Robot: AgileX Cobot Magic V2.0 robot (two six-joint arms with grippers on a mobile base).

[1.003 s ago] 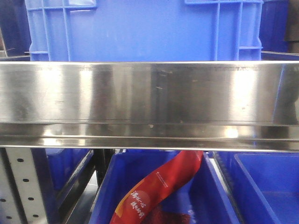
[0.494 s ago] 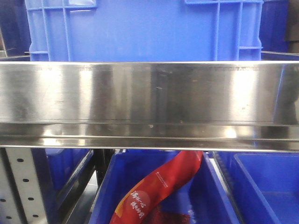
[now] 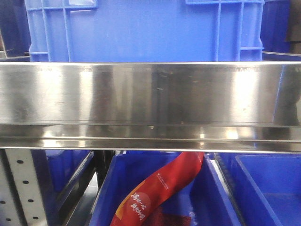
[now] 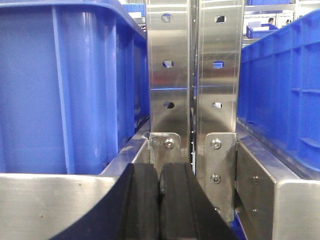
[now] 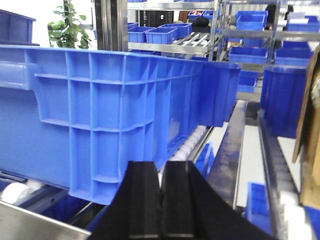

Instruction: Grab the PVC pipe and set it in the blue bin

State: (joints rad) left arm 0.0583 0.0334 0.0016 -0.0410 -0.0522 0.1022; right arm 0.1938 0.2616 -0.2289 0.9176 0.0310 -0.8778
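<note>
The PVC pipe is out of view in all three views. A large blue bin (image 3: 141, 30) stands on the steel shelf rail (image 3: 150, 99) in the front view; the same kind of blue bin (image 4: 65, 85) fills the left of the left wrist view, and one (image 5: 100, 110) sits on rollers in the right wrist view. My left gripper (image 4: 160, 172) is shut, its black pads pressed together with nothing between them, pointing at the steel upright (image 4: 192, 75). My right gripper (image 5: 160, 170) is also shut and empty, just in front of the bin's lower corner.
Below the rail a lower blue bin (image 3: 106, 193) holds a red packet (image 3: 164, 188), with another blue bin (image 3: 268, 188) to its right. A second blue bin (image 4: 285, 95) flanks the upright on the right. Shelving with small blue bins (image 5: 160, 35) and a cardboard edge (image 5: 307, 100) lie beyond.
</note>
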